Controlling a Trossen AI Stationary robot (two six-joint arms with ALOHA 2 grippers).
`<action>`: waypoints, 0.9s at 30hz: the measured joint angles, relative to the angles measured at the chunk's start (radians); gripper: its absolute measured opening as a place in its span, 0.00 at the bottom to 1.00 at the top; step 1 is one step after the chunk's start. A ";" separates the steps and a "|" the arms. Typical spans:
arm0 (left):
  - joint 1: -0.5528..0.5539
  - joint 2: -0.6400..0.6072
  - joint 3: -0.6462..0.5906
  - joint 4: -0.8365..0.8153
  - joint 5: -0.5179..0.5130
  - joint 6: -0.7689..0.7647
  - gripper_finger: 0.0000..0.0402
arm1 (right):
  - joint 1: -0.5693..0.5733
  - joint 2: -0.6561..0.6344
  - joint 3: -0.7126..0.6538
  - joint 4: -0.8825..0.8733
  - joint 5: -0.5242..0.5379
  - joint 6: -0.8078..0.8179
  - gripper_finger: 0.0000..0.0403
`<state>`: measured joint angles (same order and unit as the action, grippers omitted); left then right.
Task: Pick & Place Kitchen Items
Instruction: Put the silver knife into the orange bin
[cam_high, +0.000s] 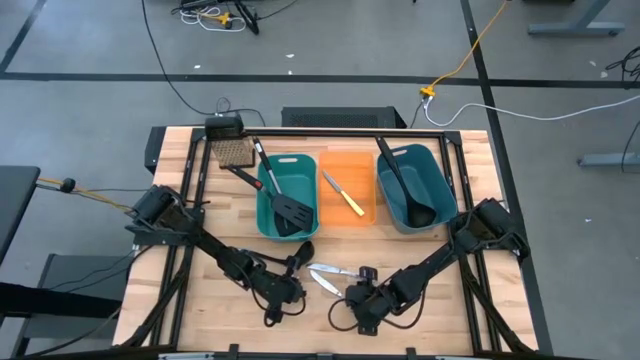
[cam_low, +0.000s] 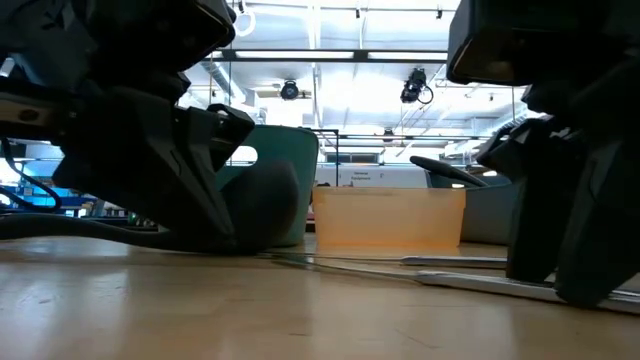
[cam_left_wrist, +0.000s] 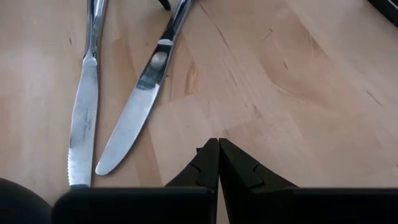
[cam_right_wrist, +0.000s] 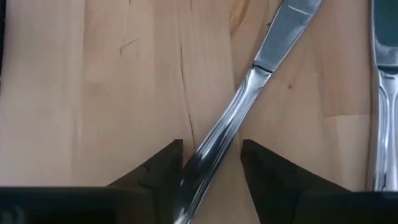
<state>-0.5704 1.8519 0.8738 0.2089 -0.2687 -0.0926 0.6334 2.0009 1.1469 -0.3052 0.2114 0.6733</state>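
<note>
Near the table's front edge, at about six o'clock, the right gripper (cam_right_wrist: 211, 163) sits low with its fingers parted on either side of a silver knife (cam_right_wrist: 239, 106) handle; the knife lies flat on the wood, not clamped. A second silver knife (cam_left_wrist: 82, 106) lies just beside it, blades angled together. At seven o'clock the left gripper (cam_left_wrist: 217, 163) rests with its fingers pressed together, holding nothing. Toward twelve o'clock stand three bins: the teal bin (cam_high: 268, 215) holds a black spatula (cam_high: 290, 212), the orange bin (cam_high: 365, 212) a yellow-handled knife (cam_high: 343, 193), and the blue bin (cam_high: 440, 180) a black ladle (cam_high: 405, 185).
</note>
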 joint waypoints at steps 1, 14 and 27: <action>0.000 0.000 0.000 0.000 0.000 0.000 0.03 | 0.001 0.001 0.000 -0.010 0.006 -0.009 0.42; 0.000 0.000 0.000 0.005 0.003 -0.027 0.03 | 0.002 0.005 0.002 -0.072 0.012 -0.199 0.14; -0.006 0.012 0.002 0.072 0.108 -0.027 0.01 | 0.001 0.005 -0.002 -0.064 0.020 -0.177 0.19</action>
<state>-0.5764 1.8642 0.8755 0.2812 -0.1612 -0.1192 0.6342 2.0060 1.1454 -0.3691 0.2312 0.4962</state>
